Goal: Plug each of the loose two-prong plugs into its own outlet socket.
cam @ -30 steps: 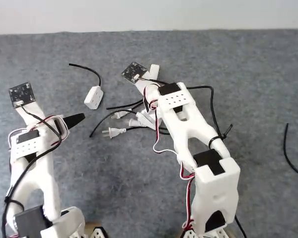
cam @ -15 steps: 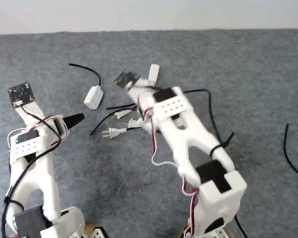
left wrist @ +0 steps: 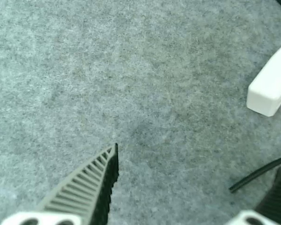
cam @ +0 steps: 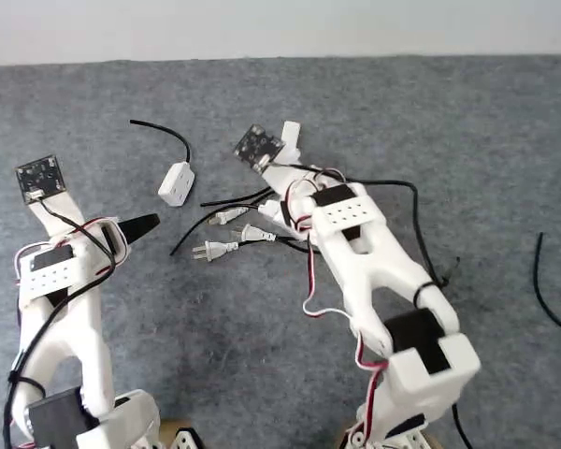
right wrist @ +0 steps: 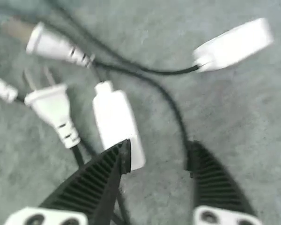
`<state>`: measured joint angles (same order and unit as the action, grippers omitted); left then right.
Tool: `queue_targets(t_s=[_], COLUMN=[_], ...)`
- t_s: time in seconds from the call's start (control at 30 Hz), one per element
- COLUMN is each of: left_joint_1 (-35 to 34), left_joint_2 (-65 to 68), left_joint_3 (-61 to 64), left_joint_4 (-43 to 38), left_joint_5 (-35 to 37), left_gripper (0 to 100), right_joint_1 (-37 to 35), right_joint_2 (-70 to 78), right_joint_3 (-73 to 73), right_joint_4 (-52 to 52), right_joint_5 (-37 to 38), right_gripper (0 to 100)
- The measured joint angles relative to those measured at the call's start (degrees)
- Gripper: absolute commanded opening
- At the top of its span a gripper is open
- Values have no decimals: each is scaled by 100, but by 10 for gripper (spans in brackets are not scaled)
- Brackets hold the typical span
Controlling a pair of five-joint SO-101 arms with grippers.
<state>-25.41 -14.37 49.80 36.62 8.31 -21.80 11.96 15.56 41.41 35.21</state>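
Hovering low, right gripper (right wrist: 159, 154) jaws spread, empty, around end of white oblong plastic outlet socket (right wrist: 114, 124); white two-prong plug (right wrist: 49, 105) lies just beside on carpet. Step seems grasping; next needs centring, then closing; left gripper (left wrist: 196, 180) released, empty.

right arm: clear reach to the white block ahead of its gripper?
Likely yes. The right gripper is open with the white block just ahead, nearer one finger than centred. A black cord crosses the gap and a plug lies beside it, so either might snag.
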Motion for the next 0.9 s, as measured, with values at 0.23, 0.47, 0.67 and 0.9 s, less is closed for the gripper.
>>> queue_targets(t_s=[0.23,0.47,0.67,0.9], left_joint_1=[0,0,0,0], left_joint_2=[0,0,0,0], left_joint_3=[0,0,0,0], left_joint_4=[0,0,0,0], left_joint_5=[-88,-185,-185,-185], left_gripper=[468,468,468,468], right_joint_1=[-149,-202,-255,-255], right_joint_2=[536,545,545,747], right_joint_3=[-1081,-1152,-1152,-1152], right_joint_4=[1169,1547,1319,1108], right_joint_5=[114,105,114,114], right_gripper=[270,255,256,255])
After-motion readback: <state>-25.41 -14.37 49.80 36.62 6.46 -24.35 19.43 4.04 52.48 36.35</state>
